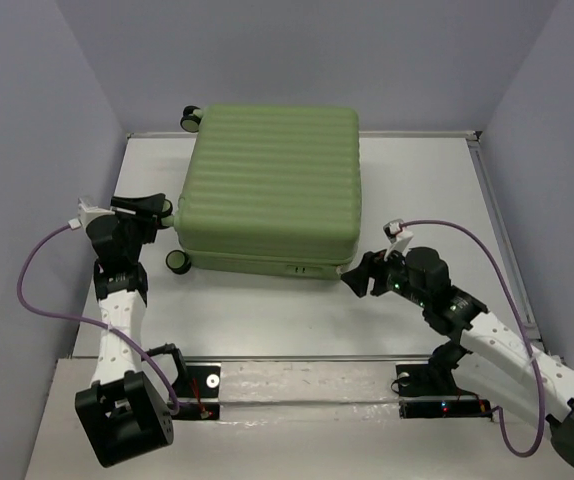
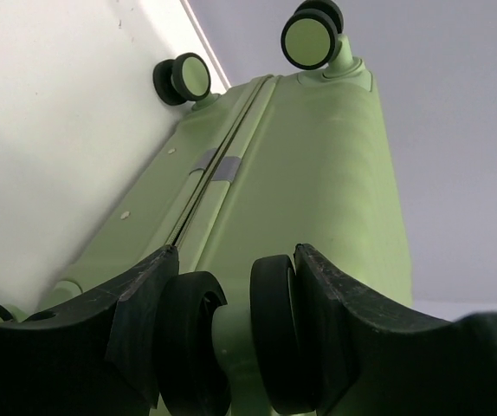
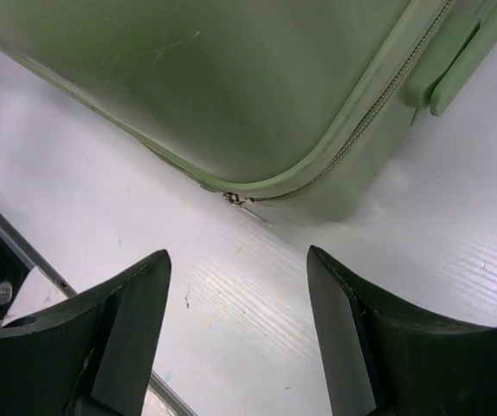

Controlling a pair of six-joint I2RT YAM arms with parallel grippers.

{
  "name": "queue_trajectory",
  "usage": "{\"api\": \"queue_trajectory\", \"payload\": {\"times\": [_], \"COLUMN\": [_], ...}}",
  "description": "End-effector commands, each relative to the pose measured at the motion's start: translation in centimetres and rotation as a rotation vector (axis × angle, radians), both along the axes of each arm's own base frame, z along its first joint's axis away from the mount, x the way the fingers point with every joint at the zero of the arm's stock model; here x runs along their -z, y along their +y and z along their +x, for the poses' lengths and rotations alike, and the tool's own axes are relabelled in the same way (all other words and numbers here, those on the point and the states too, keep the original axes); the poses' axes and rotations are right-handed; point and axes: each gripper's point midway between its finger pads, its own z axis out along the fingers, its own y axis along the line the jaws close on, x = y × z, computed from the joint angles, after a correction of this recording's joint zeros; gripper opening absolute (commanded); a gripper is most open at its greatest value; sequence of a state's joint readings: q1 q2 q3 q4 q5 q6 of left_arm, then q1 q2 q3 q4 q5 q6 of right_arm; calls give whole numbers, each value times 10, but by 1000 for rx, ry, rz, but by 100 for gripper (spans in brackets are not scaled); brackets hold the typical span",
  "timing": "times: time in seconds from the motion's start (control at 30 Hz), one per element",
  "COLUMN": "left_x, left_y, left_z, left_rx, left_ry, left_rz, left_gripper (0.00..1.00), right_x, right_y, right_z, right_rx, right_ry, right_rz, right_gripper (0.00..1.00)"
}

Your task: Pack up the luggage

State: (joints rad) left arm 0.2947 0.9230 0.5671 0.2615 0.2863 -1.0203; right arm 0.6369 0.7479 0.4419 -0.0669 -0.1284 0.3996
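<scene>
We see the large light-green, ribbed hard-shell suitcase (image 1: 272, 190) lying flat and only partly zipped on the white desk (image 1: 267, 315). It sits against the far edge, a little left of the middle. The left gripper (image 2: 235, 251) is at the suitcase's left side by its near-left corner. Its black fingers (image 2: 145, 321) straddle a twin black-and-green wheel (image 2: 192, 338) and, as far as we can judge from the wrist view, press on both outer faces. The right gripper (image 3: 235, 256) hangs over bare desk just off the suitcase's near-right corner. Its jaws stand apart with nothing between them, and a small metal zipper pull (image 3: 238, 201) lies just ahead of them.
</scene>
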Motion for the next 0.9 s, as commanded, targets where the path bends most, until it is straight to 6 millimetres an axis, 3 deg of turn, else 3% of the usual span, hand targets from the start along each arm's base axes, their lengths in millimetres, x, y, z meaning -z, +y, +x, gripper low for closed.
{"api": "queue_trajectory", "payload": {"times": [0.0, 0.1, 0.43, 0.67, 0.87], "left_x": [-11, -4, -5, -8, -3], "left_y": [-21, -22, -28, -35, -41], "left_z": [-7, -9, -14, -19, -22], "left_rx": [152, 160, 186, 209, 225], "left_ry": [-92, -84, -100, -118, -112], "left_rz": [203, 207, 219, 233, 230], "left_gripper": [6, 6, 6, 6, 6], "right_x": [0, -8, -6, -10, -11], "right_y": [11, 19, 50, 22, 14], "right_z": [1, 17, 28, 55, 61], "right_rx": [-28, -3, 58, 318, 380], "right_ry": [6, -44, -75, -133, -145], "right_rz": [20, 34, 18, 0, 9], "right_gripper": [70, 65, 58, 56, 49]}}
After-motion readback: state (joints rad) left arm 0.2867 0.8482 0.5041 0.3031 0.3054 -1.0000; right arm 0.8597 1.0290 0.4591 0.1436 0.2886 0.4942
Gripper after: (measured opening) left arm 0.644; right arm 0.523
